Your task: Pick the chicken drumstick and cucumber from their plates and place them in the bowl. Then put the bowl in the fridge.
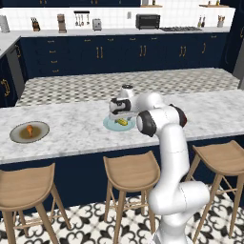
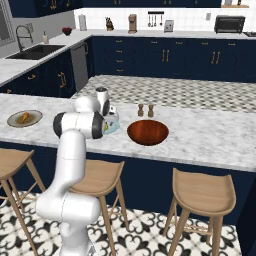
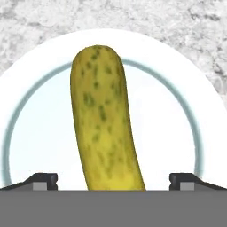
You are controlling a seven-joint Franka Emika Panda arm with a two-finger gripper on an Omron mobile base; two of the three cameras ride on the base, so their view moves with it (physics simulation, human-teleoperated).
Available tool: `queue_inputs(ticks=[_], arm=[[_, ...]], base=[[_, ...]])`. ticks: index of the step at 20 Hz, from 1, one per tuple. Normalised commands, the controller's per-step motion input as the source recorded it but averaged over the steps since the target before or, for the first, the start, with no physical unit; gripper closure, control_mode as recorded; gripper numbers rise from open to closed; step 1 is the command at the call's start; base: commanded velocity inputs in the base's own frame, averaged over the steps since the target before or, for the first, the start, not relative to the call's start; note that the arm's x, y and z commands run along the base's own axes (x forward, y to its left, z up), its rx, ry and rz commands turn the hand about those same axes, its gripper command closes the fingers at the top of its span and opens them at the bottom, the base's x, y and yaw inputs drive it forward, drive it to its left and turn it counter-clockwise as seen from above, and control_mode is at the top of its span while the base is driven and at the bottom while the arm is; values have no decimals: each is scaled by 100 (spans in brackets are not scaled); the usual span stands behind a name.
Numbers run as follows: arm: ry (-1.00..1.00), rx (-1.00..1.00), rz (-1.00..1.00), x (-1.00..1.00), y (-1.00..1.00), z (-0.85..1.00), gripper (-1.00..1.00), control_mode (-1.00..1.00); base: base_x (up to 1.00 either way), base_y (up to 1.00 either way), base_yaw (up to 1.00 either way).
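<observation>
Cucumber (image 3: 104, 119), speckled oblong, glossy pale plate (image 3: 40, 133)

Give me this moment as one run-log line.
gripper: open, straddling yellow-green oblong cucumber | pale blue round plate: under cucumber | dark red-brown bowl: empty

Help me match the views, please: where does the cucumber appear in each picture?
Left base view: the cucumber lies at centre, on the pale blue plate, under the gripper.
Right base view: left of centre, a yellow sliver beside the gripper, left of the bowl.
Hand view: centre, running top to bottom between the open fingertips.
Shared landmark: the pale blue plate.
</observation>
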Motion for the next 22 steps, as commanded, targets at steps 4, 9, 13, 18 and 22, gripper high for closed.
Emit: queue_inputs(ticks=[4, 9, 13, 18, 22], arm=[[0, 0, 0, 32, 11, -31, 100, -100], [0, 0, 0, 4, 5, -13, 100, -100], [0, 0, 0, -8, 1, -1, 100, -100], [-2, 8, -3, -83, -33, 42, 100, -100], [-18, 11, -3, -100, -57, 37, 100, -100]], base=[[0, 0, 0], [0, 0, 0], [0, 0, 0], [0, 0, 0], [0, 0, 0]])
